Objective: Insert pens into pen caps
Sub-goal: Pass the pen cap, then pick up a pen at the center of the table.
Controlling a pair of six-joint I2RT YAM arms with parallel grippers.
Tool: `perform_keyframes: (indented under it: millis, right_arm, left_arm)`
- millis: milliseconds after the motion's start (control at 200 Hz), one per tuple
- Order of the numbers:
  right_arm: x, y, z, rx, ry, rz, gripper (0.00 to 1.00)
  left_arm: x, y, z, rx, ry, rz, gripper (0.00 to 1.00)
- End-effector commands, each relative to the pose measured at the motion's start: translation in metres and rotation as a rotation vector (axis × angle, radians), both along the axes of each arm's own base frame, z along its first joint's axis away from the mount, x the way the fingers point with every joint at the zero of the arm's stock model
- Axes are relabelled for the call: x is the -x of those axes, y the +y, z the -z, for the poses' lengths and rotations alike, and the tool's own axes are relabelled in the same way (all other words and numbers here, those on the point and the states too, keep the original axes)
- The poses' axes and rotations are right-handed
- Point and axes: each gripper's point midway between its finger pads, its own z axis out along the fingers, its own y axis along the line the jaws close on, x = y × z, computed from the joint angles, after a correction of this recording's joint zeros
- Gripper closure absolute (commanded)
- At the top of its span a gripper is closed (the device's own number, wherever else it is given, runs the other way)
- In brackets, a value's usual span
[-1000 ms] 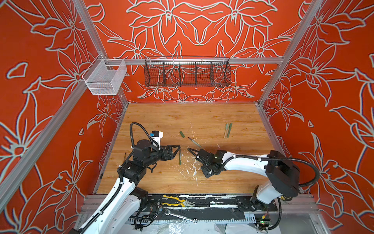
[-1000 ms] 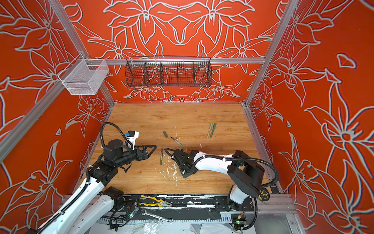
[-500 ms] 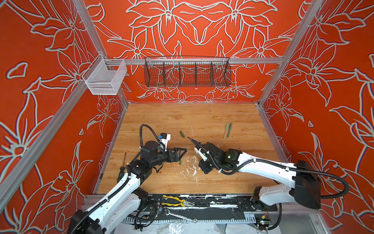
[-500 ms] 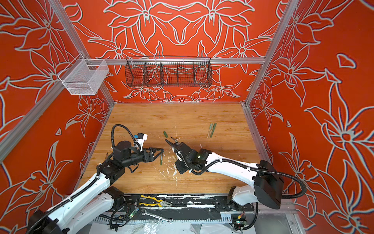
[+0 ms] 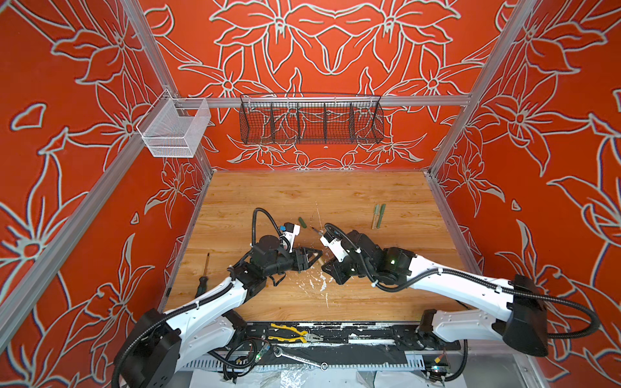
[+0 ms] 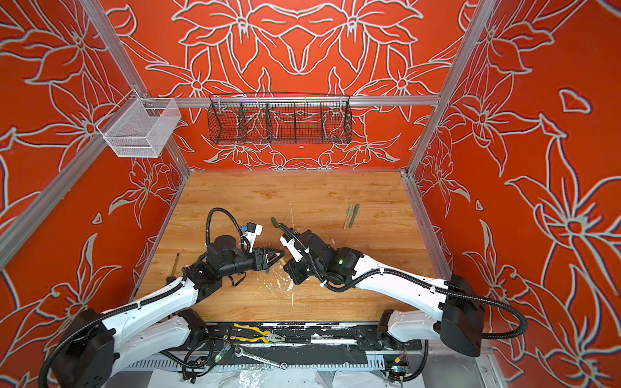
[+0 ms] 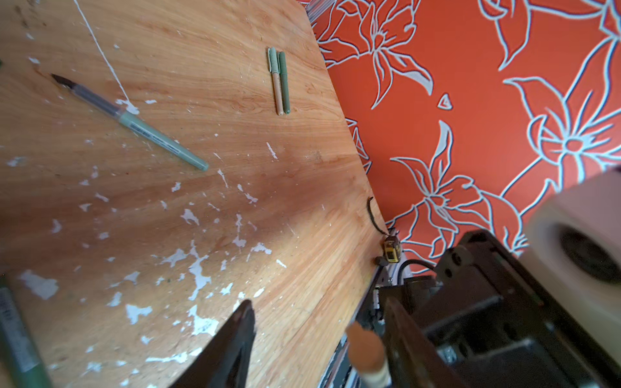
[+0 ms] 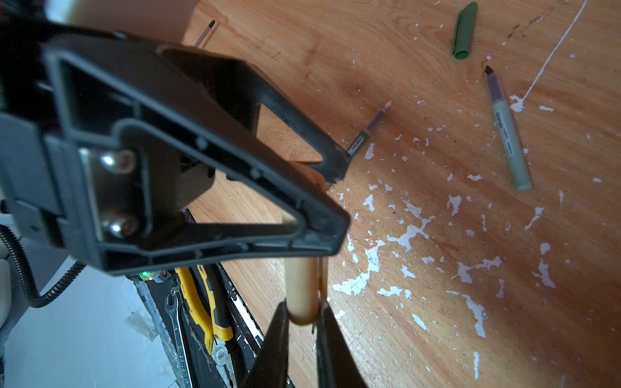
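right gripper (image 8: 303, 310) clamped on the tan pen cap (image 8: 300, 285), holding it off the wooden table (image 5: 336, 191), front-middle of the board. cap's rounded end (image 7: 364, 346) pokes in between the jaws of the left gripper (image 7: 317, 305). left jaws apart: cap sits right up against one of its fingers (image 7: 403, 336), clear gap to the other, so no grip on that side

on the table:
- pale green pen (image 8: 509, 141), uncapped, dark tip showing, just behind the grippers
- dark green cap (image 8: 463, 30) near that tip, not touching
- dark green pen (image 8: 364, 132), uncapped, partly hidden behind the left gripper
- two capped pens (image 5: 378, 216) further back on the right, side by side, touching; one tan-bodied with a pale green cap, the other green
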Motion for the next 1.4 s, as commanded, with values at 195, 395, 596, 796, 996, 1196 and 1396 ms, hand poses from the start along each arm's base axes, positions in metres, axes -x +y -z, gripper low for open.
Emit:
perform_keyframes:
  millis: [195,395,596,796,996,1196,1396]
  right_arm:
    - [-0.008,0.004,-0.011,-0.028,-0.027,0.037,0.83]
    - [-0.012,0.002,-0.002,0.000,-0.030,0.059,0.84]
    - [-0.017,0.004,-0.001,-0.002,-0.036,0.074,0.83]
    - [-0.023,-0.004,0.006,0.055,-0.063,0.085,0.58]
    - [-0.052,-0.029,0.041,0.151,0.022,0.090,0.42]
    - [-0.085,-0.051,0.084,0.400,0.137,0.025,0.32]
    - [-0.122,-0.046,0.106,0.504,0.165,-0.031,0.31]
  left_arm:
    - [-0.008,-0.017,-0.026,0.073,-0.057,0.030,0.71]
    - [-0.009,-0.018,-0.032,0.072,-0.069,0.031,0.91]
    - [-0.009,-0.016,-0.035,0.069,-0.080,0.024,1.00]
    - [-0.016,0.002,-0.033,-0.089,-0.125,-0.049,1.00]
    - [-0.022,0.065,-0.058,-0.377,-0.232,-0.225,1.00]
    - [-0.007,0.092,-0.078,-0.490,-0.233,-0.204,1.00]
    - [0.017,0.108,-0.088,-0.516,-0.266,-0.194,1.00]
